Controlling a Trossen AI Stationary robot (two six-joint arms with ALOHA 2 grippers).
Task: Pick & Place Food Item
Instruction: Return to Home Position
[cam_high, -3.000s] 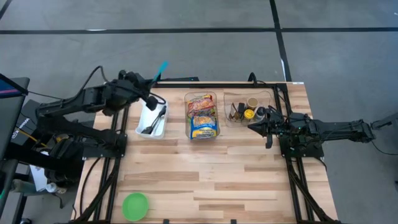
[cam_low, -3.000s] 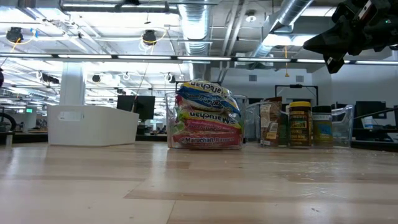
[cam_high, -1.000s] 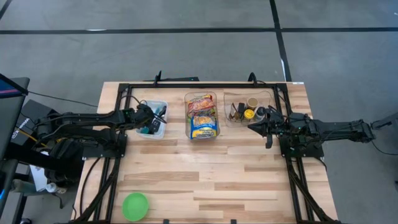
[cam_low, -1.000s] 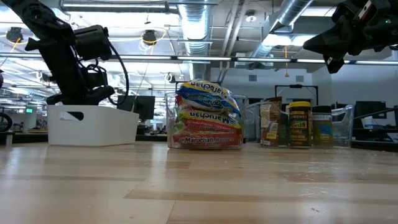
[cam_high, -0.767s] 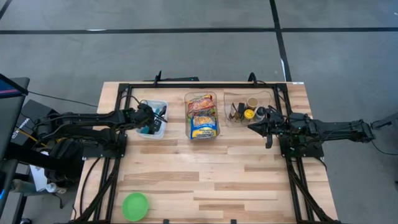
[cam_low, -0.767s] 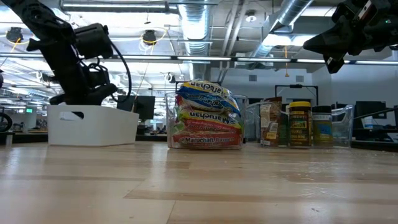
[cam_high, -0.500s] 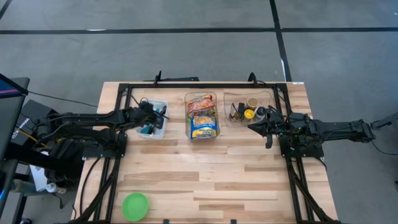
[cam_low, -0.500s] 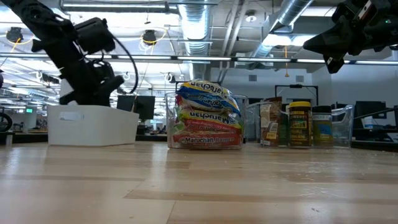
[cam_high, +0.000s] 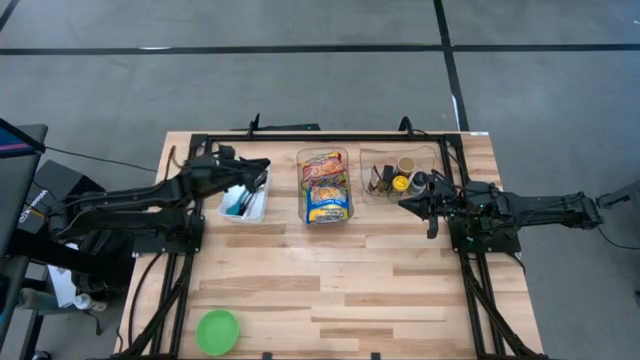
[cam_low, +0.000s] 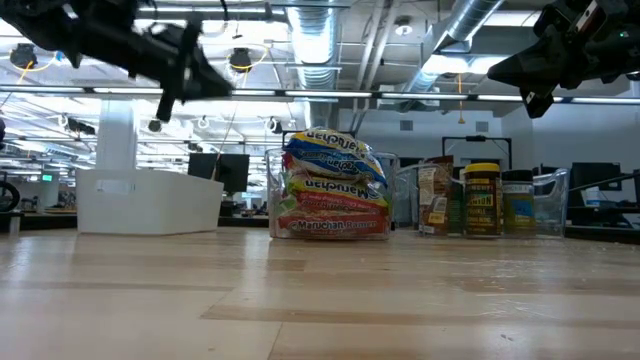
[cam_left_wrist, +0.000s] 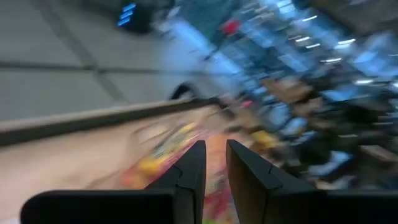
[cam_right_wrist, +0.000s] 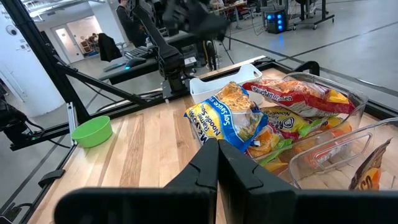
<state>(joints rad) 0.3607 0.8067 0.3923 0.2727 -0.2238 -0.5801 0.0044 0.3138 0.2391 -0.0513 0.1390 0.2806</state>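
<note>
**Left arm hangs over the cutlery bin, sorting looks done**

A round green plastic bowl (cam_high: 217, 331) sits at the near left corner of the pale wooden counter (cam_high: 350, 280). The dark left arm (cam_high: 130, 200) reaches across the rectangular white plastic bin (cam_high: 240, 219), its jaws empty and a narrow gap apart above the bin's far right corner. The blue plastic spoon (cam_high: 233, 202) lies inside, long axis running far to near, below the jaws. Stacked noodle packs (cam_high: 327, 190) fill the middle clear plastic bin (cam_high: 299, 190). Small jars (cam_high: 401, 183) stand in the right clear plastic bin (cam_high: 364, 160). The dark right arm (cam_high: 540, 208) hovers just beside it, jaws pressed together and empty. Going home likely means drawing back leftward, above the rim.
</note>
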